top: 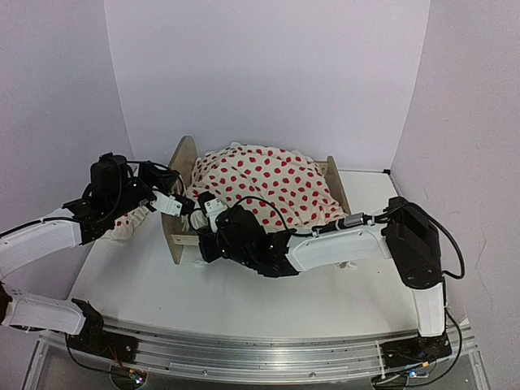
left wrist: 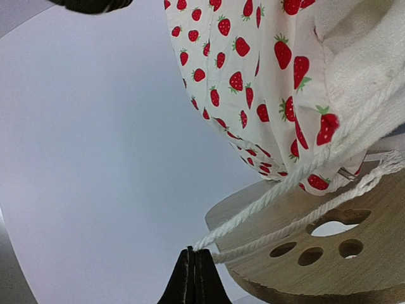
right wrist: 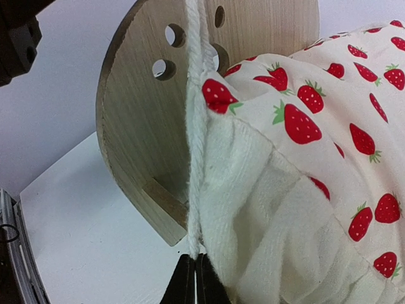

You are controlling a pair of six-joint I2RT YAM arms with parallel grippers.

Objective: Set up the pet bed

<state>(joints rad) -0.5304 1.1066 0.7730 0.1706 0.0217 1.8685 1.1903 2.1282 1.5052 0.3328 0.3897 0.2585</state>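
The pet bed's light-wood frame [top: 182,159] stands mid-table, its rounded headboard [left wrist: 329,266] [right wrist: 136,120] pierced with round holes. Its mattress is hidden under a white blanket with red strawberries [top: 268,183] [left wrist: 253,76] [right wrist: 329,126], heaped over the frame. My left gripper [top: 187,209] [left wrist: 194,254] is shut on a white twisted cord [left wrist: 285,183] running from the blanket's edge, beside the headboard. My right gripper [top: 208,205] [right wrist: 195,259] is shut on the same kind of white cord [right wrist: 196,145] along the blanket's fleecy hem, just in front of the headboard.
The lower footboard [top: 335,184] shows at the bed's right end. A bit of red-dotted white cloth [top: 132,221] lies under my left arm on the white table [top: 162,284]. White walls close in behind and on both sides.
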